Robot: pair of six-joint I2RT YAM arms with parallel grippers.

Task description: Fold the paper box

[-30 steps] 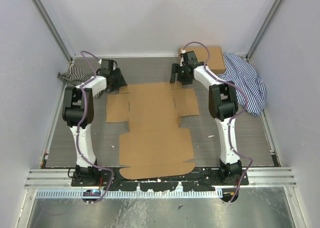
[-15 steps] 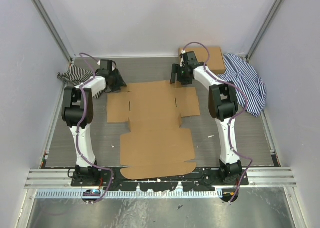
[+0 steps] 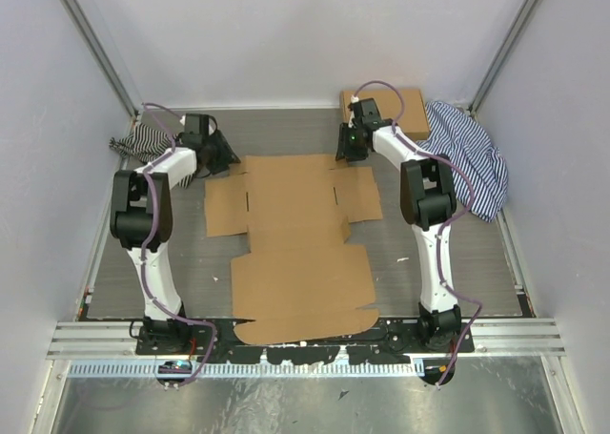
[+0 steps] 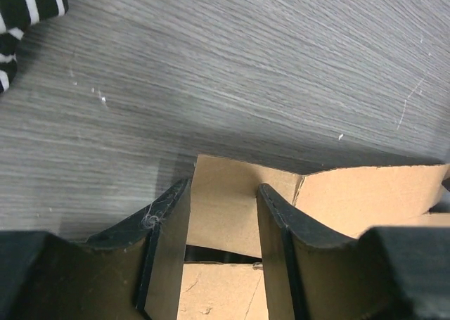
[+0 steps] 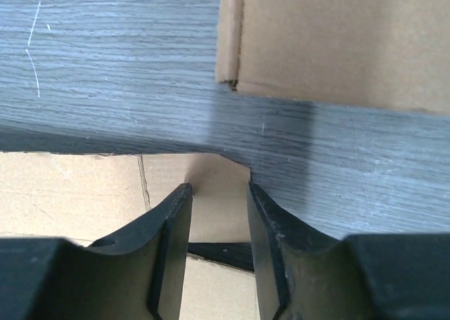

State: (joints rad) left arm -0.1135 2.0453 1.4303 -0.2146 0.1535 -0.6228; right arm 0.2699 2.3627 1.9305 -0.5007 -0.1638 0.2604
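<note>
The paper box (image 3: 295,234) lies flat and unfolded on the grey table, brown, with side flaps and crease lines. My left gripper (image 3: 221,153) is down at its far left corner. In the left wrist view the gripper (image 4: 223,193) is open, partly narrowed, with a small corner tab (image 4: 225,207) lying between its fingers. My right gripper (image 3: 349,151) is at the far right corner. In the right wrist view the gripper (image 5: 219,192) is also open and narrow, its fingers astride a small corner tab (image 5: 218,200). Neither tab looks pinched or bent.
A neat brown cardboard box (image 3: 400,110) sits at the back right, just beyond my right gripper, and shows as a cardboard box (image 5: 337,39) in the right wrist view. A striped cloth (image 3: 467,157) lies right of it. Another striped cloth (image 3: 143,143) lies at the back left.
Both pairs of jaws have narrowed, the right one most sharply in the last half second. The left arm's elbow swung left. The right gripper shifted slightly right over the box's far corner.
</note>
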